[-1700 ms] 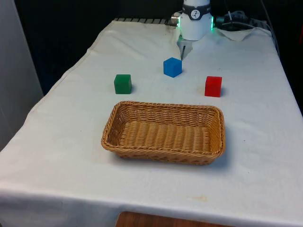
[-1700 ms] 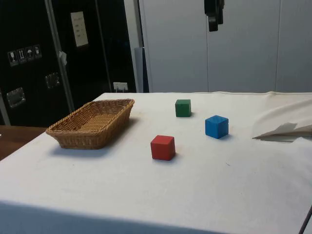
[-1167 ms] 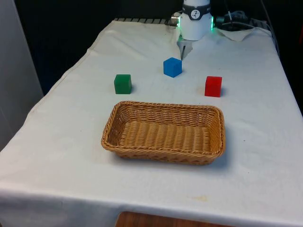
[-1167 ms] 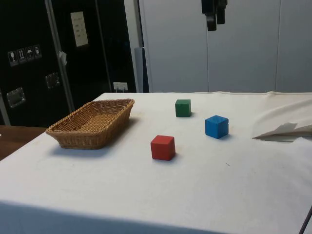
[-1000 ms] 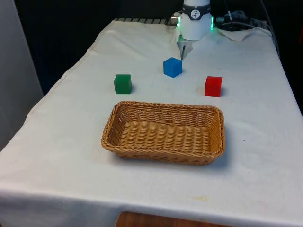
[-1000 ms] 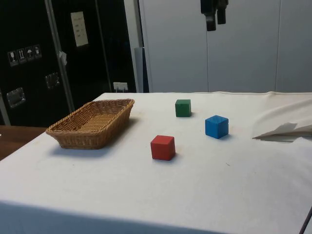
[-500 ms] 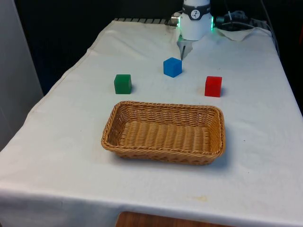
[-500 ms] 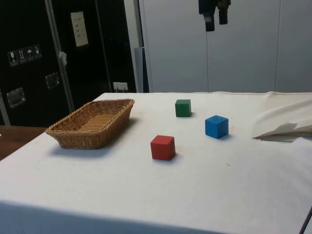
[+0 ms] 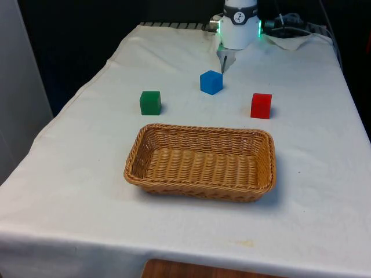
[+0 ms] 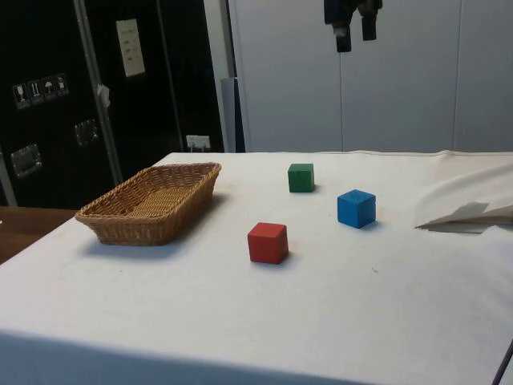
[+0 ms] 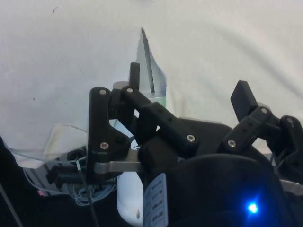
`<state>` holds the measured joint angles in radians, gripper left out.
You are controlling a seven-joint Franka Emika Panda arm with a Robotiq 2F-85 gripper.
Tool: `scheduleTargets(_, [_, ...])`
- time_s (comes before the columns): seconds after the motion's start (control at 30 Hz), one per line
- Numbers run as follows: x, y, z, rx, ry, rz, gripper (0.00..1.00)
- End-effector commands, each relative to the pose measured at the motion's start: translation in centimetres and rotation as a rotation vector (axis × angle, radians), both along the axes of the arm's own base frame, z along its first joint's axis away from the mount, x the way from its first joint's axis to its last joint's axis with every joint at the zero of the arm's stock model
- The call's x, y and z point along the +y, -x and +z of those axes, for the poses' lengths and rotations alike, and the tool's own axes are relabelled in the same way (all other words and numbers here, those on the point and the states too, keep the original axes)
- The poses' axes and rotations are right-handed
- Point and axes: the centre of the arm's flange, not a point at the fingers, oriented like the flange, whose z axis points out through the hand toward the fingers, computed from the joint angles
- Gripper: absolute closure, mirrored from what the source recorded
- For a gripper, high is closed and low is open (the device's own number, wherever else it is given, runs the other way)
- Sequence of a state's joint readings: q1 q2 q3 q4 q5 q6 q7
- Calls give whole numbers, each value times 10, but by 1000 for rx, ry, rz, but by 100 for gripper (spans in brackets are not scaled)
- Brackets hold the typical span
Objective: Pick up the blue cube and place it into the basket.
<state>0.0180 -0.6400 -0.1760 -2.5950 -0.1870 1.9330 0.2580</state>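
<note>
The blue cube (image 9: 211, 82) sits on the white cloth towards the far end of the table, between the green and red cubes and beyond the wicker basket (image 9: 197, 189). From the side, the blue cube (image 10: 356, 208) lies well to the right of the basket (image 10: 152, 212). My gripper (image 10: 355, 34) hangs high above the table, roughly over the blue cube, open, with a plain gap between its fingers. In the wrist view the gripper (image 11: 189, 85) holds nothing, and white cloth lies beneath it.
A green cube (image 9: 150, 102) lies towards the front view's left and a red cube (image 9: 261, 106) towards its right, both beyond the basket. A raised fold of cloth (image 10: 467, 213) lies near the blue cube's far side.
In the side view the two fingers look further apart because the gripper has turned; it was already open. The gripper has stayed at the same height. The cubes and the basket have not moved.
</note>
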Motion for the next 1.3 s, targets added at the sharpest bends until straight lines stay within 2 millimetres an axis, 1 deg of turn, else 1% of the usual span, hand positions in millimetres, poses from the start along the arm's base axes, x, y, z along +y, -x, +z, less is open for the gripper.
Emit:
scheduleTargets(0.0, [0,0,0,0,0,-1,0])
scheduleTargets(0.27, [1,4,-2,-29,5,-17,0])
scheduleTargets(0.3, [1,2,-2,-13,0,-12,0])
scheduleTargets(0.33, [2,5,-2,-36,5,-18,0])
scheduleTargets(0.63, [6,9,-12,-85,16,-30,0])
scheduleTargets(0.67, [6,10,-17,-89,14,-33,0])
scheduleTargets(0.8, [6,11,-27,-94,9,-38,0])
scheduleTargets(0.83, [7,11,-27,-86,6,-32,0])
scheduleTargets(1.07, [7,10,-47,-85,-2,-36,0])
scheduleTargets(1.1, [7,10,-49,-85,-3,-36,0])
scheduleTargets(1.13, [7,11,-46,-79,-2,-34,0])
scheduleTargets(1.2, [7,8,-57,-80,-6,-35,0])
scheduleTargets(1.27, [7,7,-62,-75,-8,-35,0])
